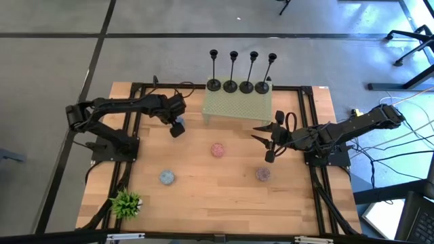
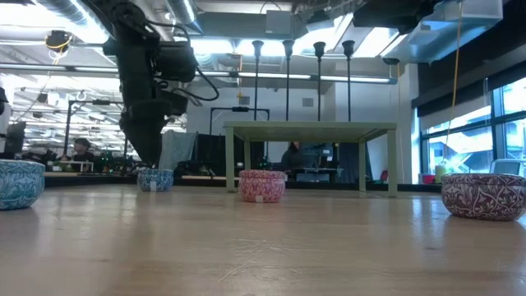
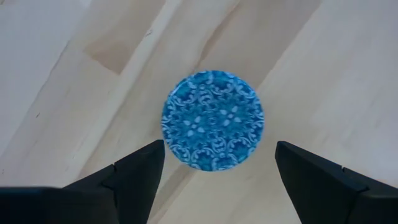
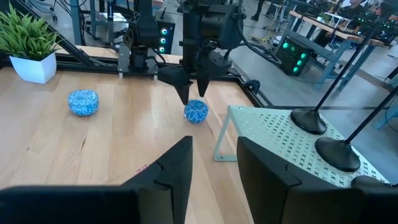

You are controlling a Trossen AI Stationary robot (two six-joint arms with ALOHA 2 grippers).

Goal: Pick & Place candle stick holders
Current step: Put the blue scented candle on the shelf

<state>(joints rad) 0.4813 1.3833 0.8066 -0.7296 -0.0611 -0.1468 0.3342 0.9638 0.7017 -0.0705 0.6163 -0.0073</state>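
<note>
Several black candle stick holders stand on their round bases along the far edge of a small green perforated table; the low view shows their stems. My left gripper points down, open, just above a small round blue patterned bowl that rests on the wood left of the green table, and its fingers touch nothing. My right gripper hovers open and empty, right of the green table, pointing toward the table's left.
Other small patterned bowls lie on the wood: pink at the middle, blue near left, purple near right. A potted green plant stands at the near left corner. Black frame rails run along the table's sides.
</note>
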